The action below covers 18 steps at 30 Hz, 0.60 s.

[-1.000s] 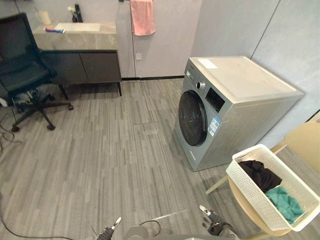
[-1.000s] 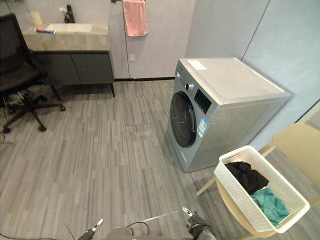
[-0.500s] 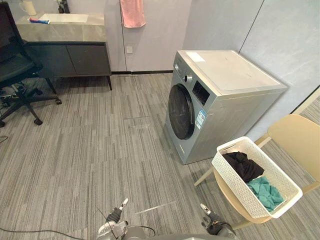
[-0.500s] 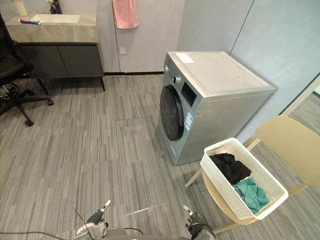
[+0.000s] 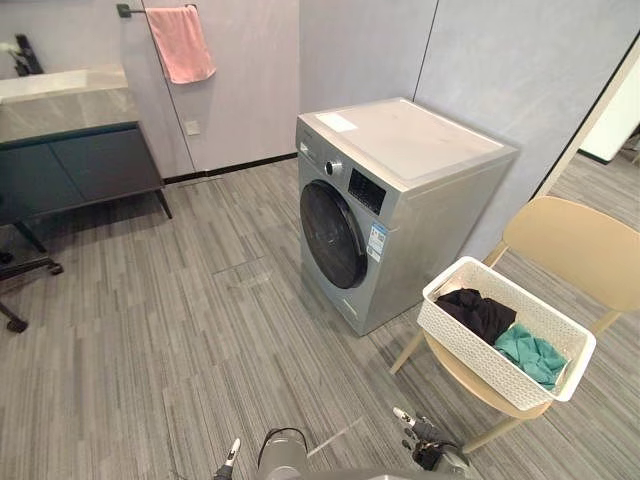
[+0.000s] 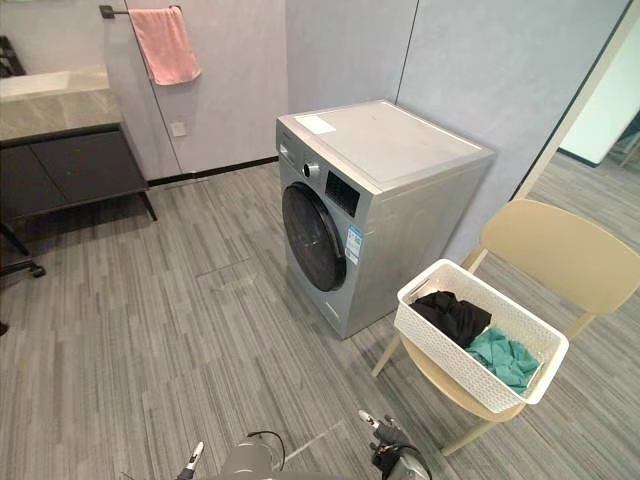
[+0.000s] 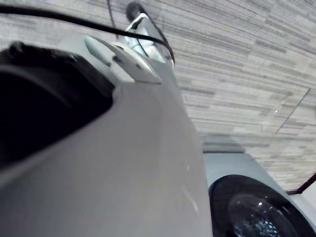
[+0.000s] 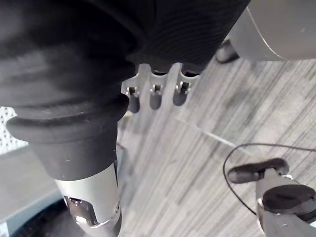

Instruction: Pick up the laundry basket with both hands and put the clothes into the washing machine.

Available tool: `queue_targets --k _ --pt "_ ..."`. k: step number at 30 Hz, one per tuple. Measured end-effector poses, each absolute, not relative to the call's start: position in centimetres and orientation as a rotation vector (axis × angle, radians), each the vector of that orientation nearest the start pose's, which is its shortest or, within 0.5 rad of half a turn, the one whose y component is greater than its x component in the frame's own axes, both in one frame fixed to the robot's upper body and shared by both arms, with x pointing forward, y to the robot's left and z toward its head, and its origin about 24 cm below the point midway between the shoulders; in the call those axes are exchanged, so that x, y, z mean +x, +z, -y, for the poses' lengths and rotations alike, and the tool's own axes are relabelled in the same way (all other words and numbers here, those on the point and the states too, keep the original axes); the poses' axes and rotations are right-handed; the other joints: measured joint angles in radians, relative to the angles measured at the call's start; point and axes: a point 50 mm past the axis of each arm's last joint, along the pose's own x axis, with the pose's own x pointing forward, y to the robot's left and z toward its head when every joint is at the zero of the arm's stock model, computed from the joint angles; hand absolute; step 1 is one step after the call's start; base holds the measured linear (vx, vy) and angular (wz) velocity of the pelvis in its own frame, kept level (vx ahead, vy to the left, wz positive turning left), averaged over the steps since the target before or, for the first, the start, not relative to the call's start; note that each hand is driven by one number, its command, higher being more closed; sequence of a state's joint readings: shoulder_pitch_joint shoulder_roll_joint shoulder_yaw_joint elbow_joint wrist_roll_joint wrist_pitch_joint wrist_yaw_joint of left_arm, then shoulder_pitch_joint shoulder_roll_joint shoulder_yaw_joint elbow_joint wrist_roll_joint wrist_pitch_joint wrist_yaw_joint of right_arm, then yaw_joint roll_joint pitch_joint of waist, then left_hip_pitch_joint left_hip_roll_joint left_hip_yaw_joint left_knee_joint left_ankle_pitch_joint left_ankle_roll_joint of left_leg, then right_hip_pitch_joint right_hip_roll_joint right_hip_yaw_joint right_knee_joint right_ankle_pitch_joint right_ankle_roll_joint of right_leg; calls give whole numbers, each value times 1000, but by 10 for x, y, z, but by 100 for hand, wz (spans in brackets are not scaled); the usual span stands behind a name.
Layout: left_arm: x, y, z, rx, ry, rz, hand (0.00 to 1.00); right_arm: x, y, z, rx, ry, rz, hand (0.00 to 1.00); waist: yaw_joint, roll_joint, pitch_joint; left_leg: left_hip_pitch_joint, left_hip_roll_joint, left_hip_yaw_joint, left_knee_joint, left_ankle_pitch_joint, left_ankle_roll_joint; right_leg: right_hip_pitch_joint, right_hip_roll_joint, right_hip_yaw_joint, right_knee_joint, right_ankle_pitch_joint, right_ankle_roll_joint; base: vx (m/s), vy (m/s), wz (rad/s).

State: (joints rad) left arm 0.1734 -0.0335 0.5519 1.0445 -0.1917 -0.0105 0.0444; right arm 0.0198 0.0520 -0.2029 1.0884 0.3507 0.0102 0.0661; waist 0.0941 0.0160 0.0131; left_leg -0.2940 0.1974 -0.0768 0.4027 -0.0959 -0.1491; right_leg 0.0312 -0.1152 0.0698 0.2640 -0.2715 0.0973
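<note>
A white laundry basket (image 5: 448, 326) rests on the seat of a tan chair (image 5: 575, 245), right of the washing machine. Black clothes (image 5: 478, 312) and teal clothes (image 5: 531, 352) lie inside it. The grey washing machine (image 5: 410, 150) stands against the wall, its round dark door (image 5: 332, 236) shut; the door (image 7: 256, 213) also shows in the left wrist view. My left hand (image 5: 233, 456) hangs low at the bottom edge, a straight finger showing. My right hand (image 5: 420, 438) hangs low as well, near the chair's front leg, its fingers (image 8: 155, 95) relaxed and holding nothing.
A pink towel (image 5: 180, 42) hangs on a wall rail at the back left. Left of it is a stone-topped counter with dark cabinets (image 5: 70, 160). An office chair's base (image 5: 15, 295) shows at the left edge. Grey plank floor (image 5: 180, 330) lies before the washing machine.
The camera has swung to the right, so the washing machine and basket sit nearer the middle and the counter has slid left. Both hands stay low with nothing in them.
</note>
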Motion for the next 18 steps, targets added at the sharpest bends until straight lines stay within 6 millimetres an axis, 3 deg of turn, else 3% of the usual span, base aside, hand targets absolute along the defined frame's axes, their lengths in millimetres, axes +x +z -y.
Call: queue_targets --k 2,4,7,9,11,14,15,16,18 --pt "36 -169 -209 -433 720 -1132 0 105 -166 144 498 -275 -1097 0 1 -19 -15 8 -57 60 18 -27 38 1 -60 57 -8 23 -3 256 300 -25" --pt "39 -171 -202 -444 697 -1146 0 103 -167 148 521 -302 -1101 0 3 0 -38 8 -95 80 58 -67 72 -3 -95 73 -24 90 22 212 242 -18" --pt "43 -171 -198 -427 656 -1149 0 102 -167 156 582 -382 -1081 0 3 28 -59 10 -100 104 45 -78 89 -35 -102 85 -1 149 21 119 152 -22" --pt "47 -170 -200 -391 621 -1148 0 104 -166 160 602 -403 -1066 0 -2 30 -65 25 -112 107 19 -76 92 -72 -106 92 58 172 5 84 117 -17" --pt "55 -169 -201 -363 584 -1138 0 107 -165 164 617 -418 -1046 0 -9 29 -65 37 -116 107 14 -76 94 -125 -106 66 167 195 -29 33 72 0" --pt "54 -169 -200 -367 589 -1139 0 114 -162 161 593 -380 -1031 0 -25 20 -49 115 -130 118 -41 -77 104 -181 -115 17 318 260 -134 16 96 -11" --pt "53 -169 -201 -364 591 -1139 0 114 -162 159 585 -366 -1033 0 -25 17 -48 135 -130 122 -59 -71 113 -192 -109 18 347 263 -149 -27 67 -31" --pt "54 -168 -206 -357 597 -1132 0 116 -162 151 580 -326 -1037 0 -29 -5 -43 153 -125 123 -76 -68 118 -212 -59 24 401 182 -85 -39 5 -20" --pt "57 -167 -210 -352 606 -1115 0 117 -162 144 581 -302 -1043 0 -31 -32 -37 162 -121 129 -91 -64 126 -210 8 -10 361 140 -66 -30 -71 -12"
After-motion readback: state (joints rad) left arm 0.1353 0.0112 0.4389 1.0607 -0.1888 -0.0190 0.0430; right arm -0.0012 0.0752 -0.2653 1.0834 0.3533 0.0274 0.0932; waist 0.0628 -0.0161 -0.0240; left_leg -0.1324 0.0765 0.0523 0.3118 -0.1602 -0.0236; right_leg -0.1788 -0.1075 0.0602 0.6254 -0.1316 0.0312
